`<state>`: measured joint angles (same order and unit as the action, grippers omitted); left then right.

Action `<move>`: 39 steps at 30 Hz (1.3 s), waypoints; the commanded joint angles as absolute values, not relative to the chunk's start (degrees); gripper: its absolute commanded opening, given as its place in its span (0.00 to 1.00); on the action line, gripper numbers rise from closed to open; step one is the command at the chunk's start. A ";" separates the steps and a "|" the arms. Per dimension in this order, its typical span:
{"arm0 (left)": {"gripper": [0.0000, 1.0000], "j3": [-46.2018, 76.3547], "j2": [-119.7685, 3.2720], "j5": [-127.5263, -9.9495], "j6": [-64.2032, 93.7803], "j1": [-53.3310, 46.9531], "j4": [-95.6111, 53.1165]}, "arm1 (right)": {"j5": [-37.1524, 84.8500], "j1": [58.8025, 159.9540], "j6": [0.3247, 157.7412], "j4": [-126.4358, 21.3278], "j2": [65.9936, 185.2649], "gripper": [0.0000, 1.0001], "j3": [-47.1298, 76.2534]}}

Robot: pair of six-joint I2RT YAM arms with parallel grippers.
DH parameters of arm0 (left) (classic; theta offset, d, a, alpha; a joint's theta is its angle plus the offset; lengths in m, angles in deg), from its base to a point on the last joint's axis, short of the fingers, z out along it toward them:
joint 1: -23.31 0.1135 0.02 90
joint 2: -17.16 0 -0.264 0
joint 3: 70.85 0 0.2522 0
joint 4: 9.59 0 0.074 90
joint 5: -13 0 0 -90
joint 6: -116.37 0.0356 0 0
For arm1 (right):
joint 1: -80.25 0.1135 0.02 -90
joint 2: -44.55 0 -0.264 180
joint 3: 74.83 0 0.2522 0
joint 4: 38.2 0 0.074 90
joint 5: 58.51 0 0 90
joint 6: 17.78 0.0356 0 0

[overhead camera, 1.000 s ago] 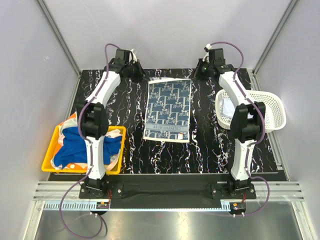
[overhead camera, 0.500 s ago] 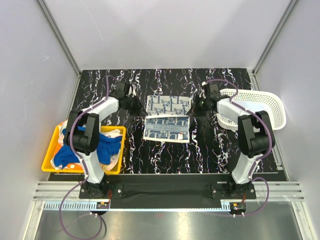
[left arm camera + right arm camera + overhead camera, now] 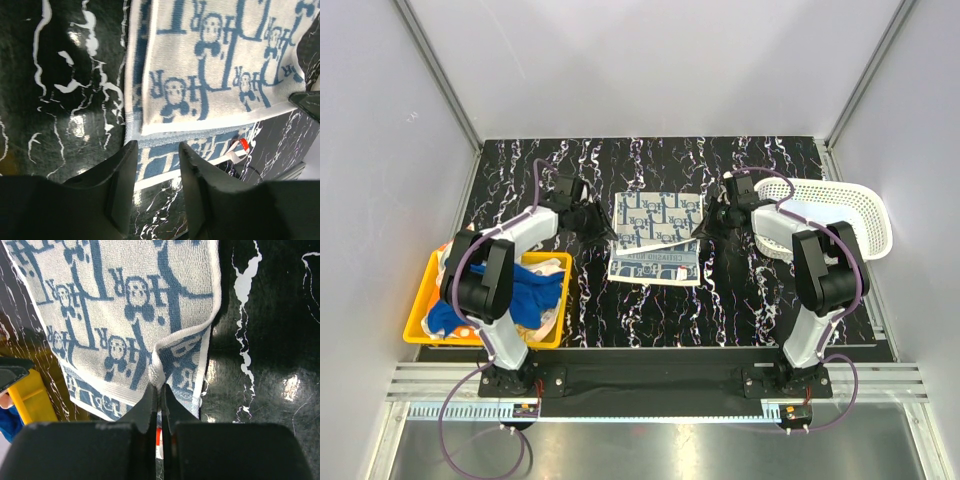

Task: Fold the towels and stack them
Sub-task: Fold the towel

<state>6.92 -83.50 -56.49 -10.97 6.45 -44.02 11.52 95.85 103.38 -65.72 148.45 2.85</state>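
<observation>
Blue-and-white towel, top view: the blue-and-white towel (image 3: pixel 657 235) lies mid-table (image 3: pixel 740 300) between the two arms. A second ago it lay flat at full length; now its far half is folded toward me, with a strip of the lower layer showing at the near edge.
Change, top view: both arms have swept in from the far edge, the left gripper (image 3: pixel 600 228) to the towel's left side and the right gripper (image 3: pixel 705 228) to its right.
Waiting items, top view: a royal blue towel (image 3: pixel 470 300) and others are heaped in the yellow bin (image 3: pixel 420 320); the white basket (image 3: pixel 865 215) stands at the right.
Left wrist view: the left gripper (image 3: pixel 157 147) has just parted its fingers and holds nothing; the folded edge lies free on the table beyond them.
Right wrist view: the right gripper (image 3: pixel 157 390) is pinched tight on a puckered corner of the towel.
Meaning: I judge the first fold laid on the left and not yet released on the right; a second fold and the stacking remain.
Writing, left wrist view: I see repeated blocks of H and R around a small face, upright. The near band's lettering is cut off, and a red tag (image 3: pixel 242 144) shows no legible text.
Writing, right wrist view: the same H-face-R motif appears, with nothing more I can read.
</observation>
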 commanded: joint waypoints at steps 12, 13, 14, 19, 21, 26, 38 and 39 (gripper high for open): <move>0.31 9.70 -86.20 -70.05 -16.70 0.20 -45.32 | 13.91 96.25 103.86 -63.38 147.73 0.00 3.35; 0.32 9.79 -86.55 -70.40 -16.70 0.11 -45.41 | 14.00 96.25 103.77 -63.73 147.73 0.00 3.53; 0.33 10.23 -86.64 -70.76 -16.79 0.02 -45.76 | 14.09 96.33 103.77 -63.74 147.82 0.00 3.70; 0.33 11.37 -88.05 -70.85 -16.79 -0.16 -46.11 | 14.53 96.33 103.42 -64.61 148.26 0.00 4.85; 0.33 11.81 -88.66 -70.93 -16.70 -0.24 -46.38 | 14.70 96.25 103.42 -64.70 148.35 0.00 5.11; 0.33 12.51 -89.01 -71.11 -16.35 -0.86 -46.73 | 15.14 96.33 103.51 -64.79 148.52 0.00 5.20; 0.34 14.62 -89.98 -73.39 -15.91 -2.53 -48.75 | 14.97 96.34 103.68 -64.44 149.31 0.00 5.11; 0.33 14.80 -90.15 -73.66 -15.91 -2.53 -49.10 | 14.97 96.34 103.68 -64.35 149.23 0.00 5.11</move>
